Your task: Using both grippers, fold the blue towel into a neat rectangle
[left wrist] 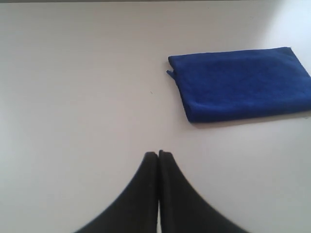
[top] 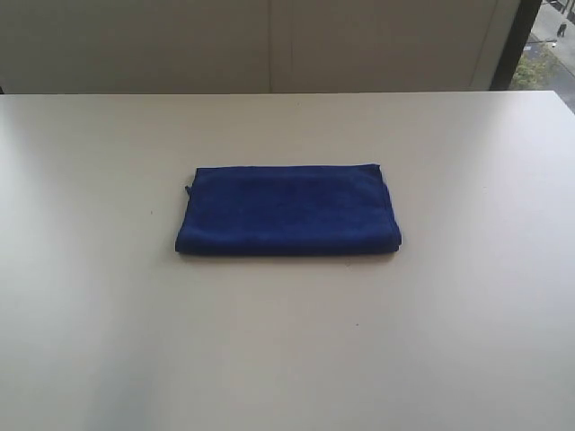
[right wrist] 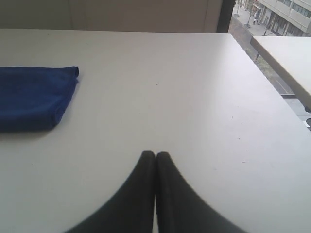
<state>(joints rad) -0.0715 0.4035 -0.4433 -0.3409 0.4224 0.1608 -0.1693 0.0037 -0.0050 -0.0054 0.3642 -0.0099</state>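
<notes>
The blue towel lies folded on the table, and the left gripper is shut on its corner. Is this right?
The left gripper is shut, but on nothing: the left wrist view shows it apart from the blue towel, folded on the table.

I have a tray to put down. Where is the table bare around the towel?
The table is bare all round the blue towel, widest in the exterior view's foreground. Nowhere crowded: left claw and right claw, shut, are off the towel.

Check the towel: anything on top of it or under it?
Nothing on the towel; its upper face is bare. It lies folded on the table. Anything beneath or between its layers is covered.
</notes>
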